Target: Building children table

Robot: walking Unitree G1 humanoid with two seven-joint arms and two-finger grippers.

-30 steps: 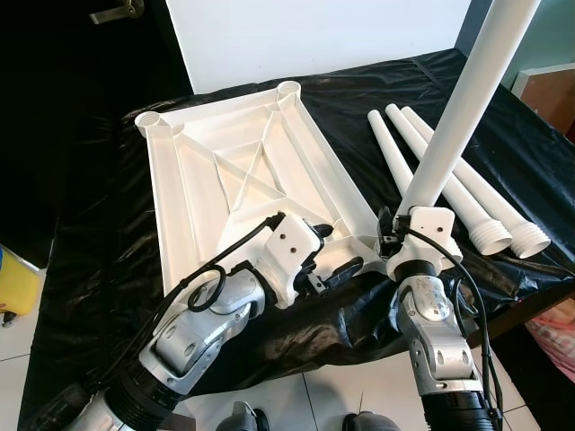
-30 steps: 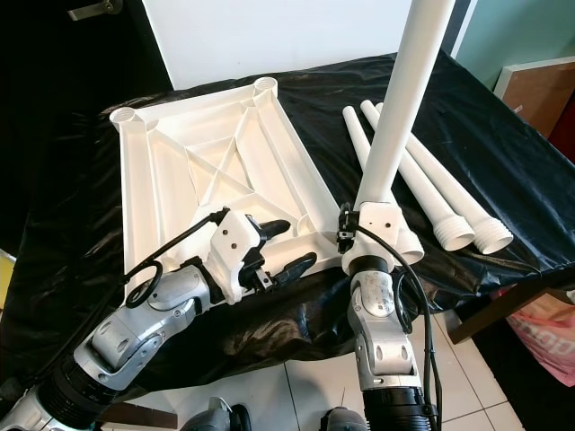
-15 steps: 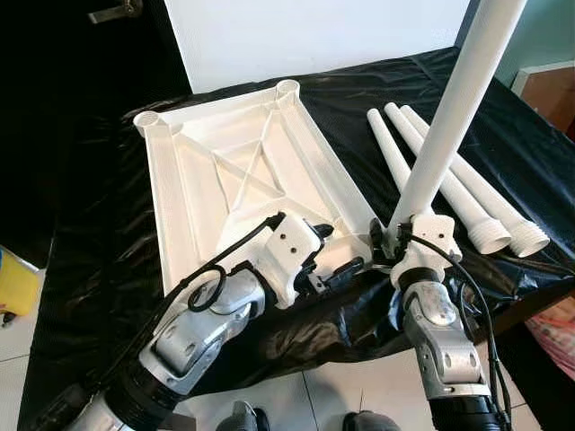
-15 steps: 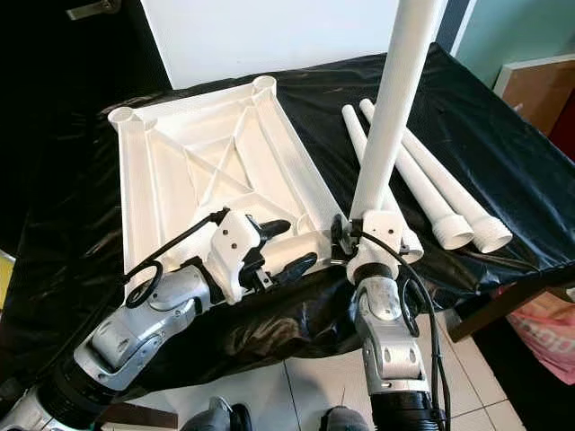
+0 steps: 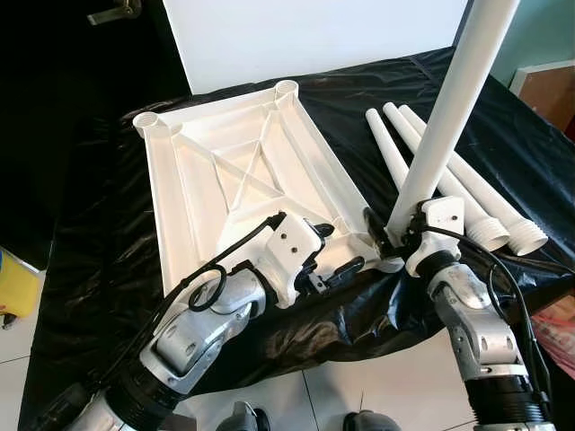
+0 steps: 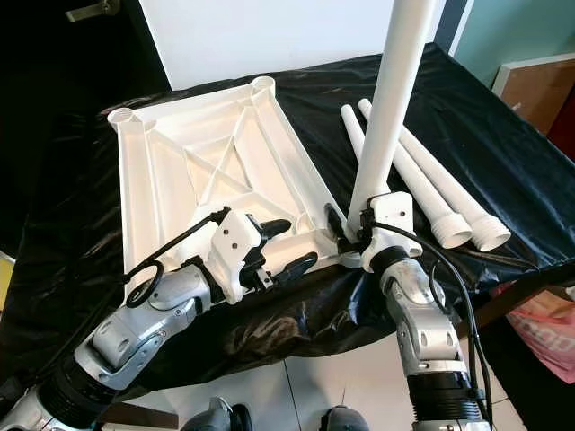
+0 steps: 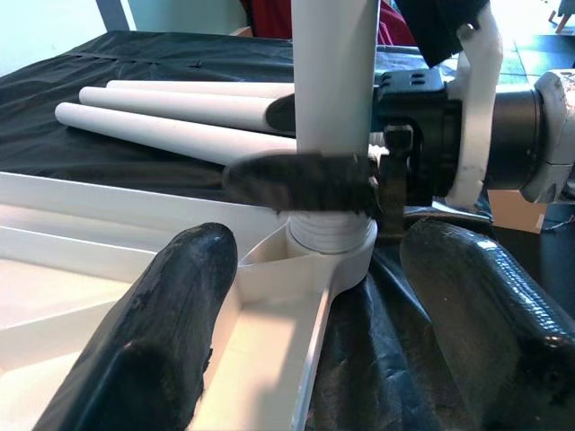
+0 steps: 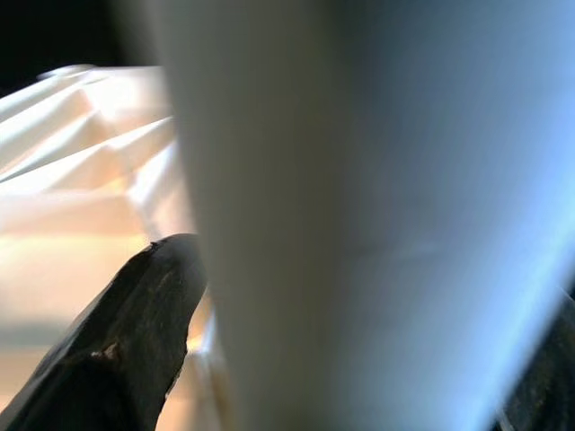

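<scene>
A white tabletop (image 5: pixel 235 171) lies upside down on the black-covered table, ribs up. One white leg (image 5: pixel 445 117) stands nearly upright in its near right corner socket (image 7: pixel 329 259). My right gripper (image 5: pixel 393 235) is open around this leg just above the socket; one of its fingers (image 7: pixel 301 180) wraps the leg's front. My left gripper (image 5: pixel 335 250) is open at the tabletop's near edge, just left of that socket, its fingers (image 7: pixel 171 332) on either side of the corner rib, holding nothing. Three more legs (image 5: pixel 467 193) lie side by side on the cloth at the right.
The black cloth (image 5: pixel 99 242) drapes over the table's near edge onto a tiled floor (image 5: pixel 18 359). A white panel (image 5: pixel 314 36) stands behind the table. A brown box (image 5: pixel 548 90) is at the far right, a yellow object (image 5: pixel 13 283) on the floor at the left.
My right forearm has swung out to the right, its gripper turning around the leg while open around it. The leg now stands a little more upright. My left arm has not moved.
</scene>
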